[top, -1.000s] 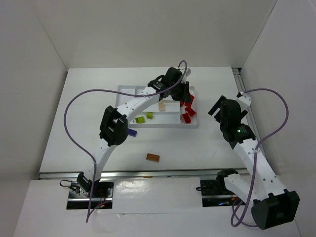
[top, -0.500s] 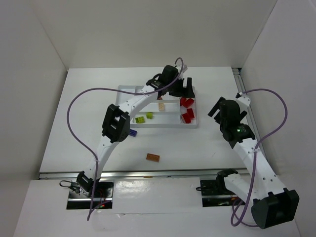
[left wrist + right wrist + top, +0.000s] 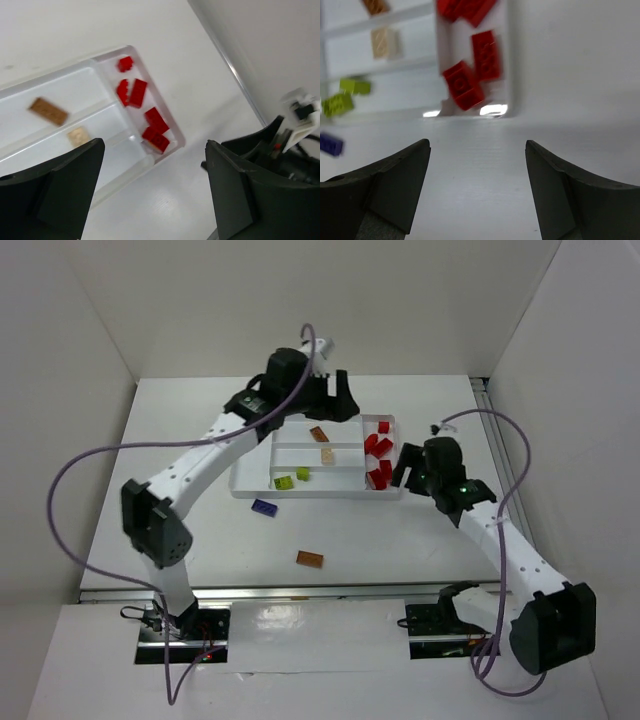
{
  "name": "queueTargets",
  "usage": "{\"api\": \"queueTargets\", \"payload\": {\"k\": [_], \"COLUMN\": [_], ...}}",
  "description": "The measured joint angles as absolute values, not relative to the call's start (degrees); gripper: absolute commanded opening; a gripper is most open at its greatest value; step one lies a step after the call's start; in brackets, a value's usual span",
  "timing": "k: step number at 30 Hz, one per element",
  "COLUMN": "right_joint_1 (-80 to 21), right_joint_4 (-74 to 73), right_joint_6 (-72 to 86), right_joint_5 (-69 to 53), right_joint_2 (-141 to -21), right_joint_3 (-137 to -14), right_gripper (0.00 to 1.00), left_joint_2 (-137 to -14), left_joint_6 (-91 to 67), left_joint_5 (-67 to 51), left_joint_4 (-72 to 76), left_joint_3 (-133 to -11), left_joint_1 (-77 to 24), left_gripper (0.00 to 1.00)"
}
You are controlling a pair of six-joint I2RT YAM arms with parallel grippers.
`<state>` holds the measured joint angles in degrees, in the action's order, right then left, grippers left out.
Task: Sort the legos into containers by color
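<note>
The overhead view is showing what neither wrist camera is catching: one orange-brown plastic brick [image 3: 309, 559] lying alone on the white table [image 3: 430, 550], well apart from the white divided plastic tray [image 3: 300, 494]. A dark blue-purple brick [image 3: 265, 506] is sitting just outside the tray's near rim. The left wrist view is missing it and the two yellow-green bricks [image 3: 340, 100]. Several red bricks [image 3: 137, 92] are filling the sideways end slot, while a second orange-brown brick [image 3: 47, 111] and a tan brick [image 3: 78, 136] are lying in the long slots. The left arm is arching across to the tray's far side, its left gripper [image 3: 154, 145] spread wide and empty. The right gripper [image 3: 477, 145] is hanging beside the tray's right end, likewise wide and empty.
</note>
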<state>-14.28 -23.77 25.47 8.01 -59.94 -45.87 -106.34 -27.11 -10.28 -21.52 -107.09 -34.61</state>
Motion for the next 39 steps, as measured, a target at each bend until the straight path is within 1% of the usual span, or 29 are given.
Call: {"api": "queueTargets", "payload": {"k": [3,6,8,10,14,19,23,27,31,32,33,34,38,39], "right_joint_1": [-23.57,-36.16,-44.07,-51.18,-61.41,-65.43,-65.54,-65.49,-65.49,-65.49,-65.49,-65.49,-65.69,-65.78], "right_joint_4": [-23.38,-22.7,-22.09,-21.8,-21.08,-20.51,-19.73,-18.33,-17.65,-17.58,-17.5,-17.52,-17.08,-17.02], "right_joint_6": [24.4,22.37,20.71,19.07,15.86,12.03,9.3,7.07,5.61,5.43,5.19,4.97,4.82,4.8], "right_joint_5": [5.04,5.15,6.02,7.33,9.93,10.74,10.72,9.23,7.81,7.68,7.68,7.66,7.73,7.77], "right_joint_2": [-62.85,-63.18,-64.27,-67.53,-77.43,-85.67,-89.03,-92.53,-95.09,-95.53,-96.07,-96.44,-98.0,-98.21], "right_joint_3": [-45.84,-45.74,-45.93,-46.78,-48.97,-49.89,-51.64,-53.95,-54.46,-54.46,-54.48,-54.48,-55.16,-55.35], "right_gripper": [0.86,0.9,0.96,1.0,1.0,1.0,0.93,0.93,0.82,0.75,0.71,0.71,0.54,0.48], "left_joint_2": [-95.7,-87.33,-83.92,-82.11,-80.77,-79.0,-77.25,-76.99,-76.99,-76.99,-76.99,-77.01,-77.03,-77.03], "left_joint_6": [-26.63,-26.81,-27.0,-27.2,-27.22,-27.18,-27.09,-26.96,-26.87,-26.87,-26.94,-26.98,-27.16,-27.16], "left_joint_5": [-3.88,1.76,4.49,6.39,8.8,8.84,8.16,7.57,7.22,7.2,7.38,7.62,8.21,8.32], "left_joint_4": [-22.57,-24.71,-27.2,-29.54,-34.04,-35.99,-35.99,-35.94,-36.07,-36.07,-36.07,-36.1,-36.73,-36.93], "left_joint_3": [-100.31,-93.19,-89.32,-86.19,-82.63,-82.06,-82.06,-81.73,-80.99,-80.95,-80.84,-80.73,-80.47,-80.47], "left_joint_1": [-32.45,-29.36,-26.81,-24.16,-19.55,-18.22,-18.13,-18.09,-17.67,-17.65,-17.47,-17.37,-16.71,-16.47], "left_gripper": [0.96,0.96,0.96,0.96,0.96,0.96,0.96,0.96,0.96,0.96,0.96,0.96,0.96,0.96]}}
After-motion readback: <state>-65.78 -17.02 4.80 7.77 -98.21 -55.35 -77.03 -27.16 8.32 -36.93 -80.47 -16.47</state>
